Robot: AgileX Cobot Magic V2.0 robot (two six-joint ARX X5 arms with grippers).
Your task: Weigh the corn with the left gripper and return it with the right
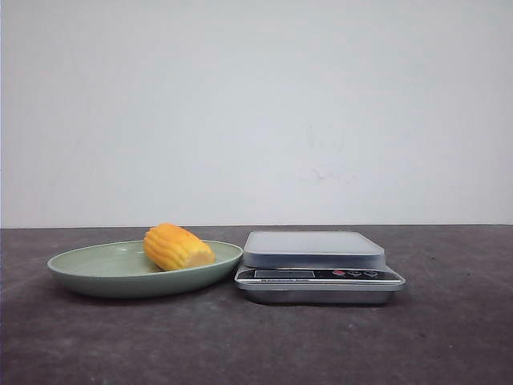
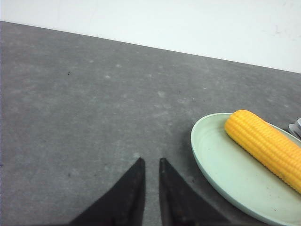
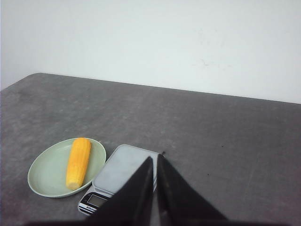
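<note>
The corn (image 1: 178,247) is a yellow-orange cob lying in a pale green plate (image 1: 80,271) on the left of the table. A silver kitchen scale (image 1: 313,249) stands right beside the plate with nothing on its platform. My left gripper (image 2: 151,160) hovers over bare table left of the plate (image 2: 214,160) and the corn (image 2: 265,143); its jaws stand nearly together and hold nothing. My right gripper (image 3: 155,157) is high above the scale (image 3: 122,167), jaws together and empty, with the corn (image 3: 78,162) off to its side. Neither gripper shows in the front view.
The dark grey table (image 1: 256,345) runs back to a white wall (image 1: 256,104). The scale's display and buttons (image 1: 353,273) face the front. Nothing else stands on the table.
</note>
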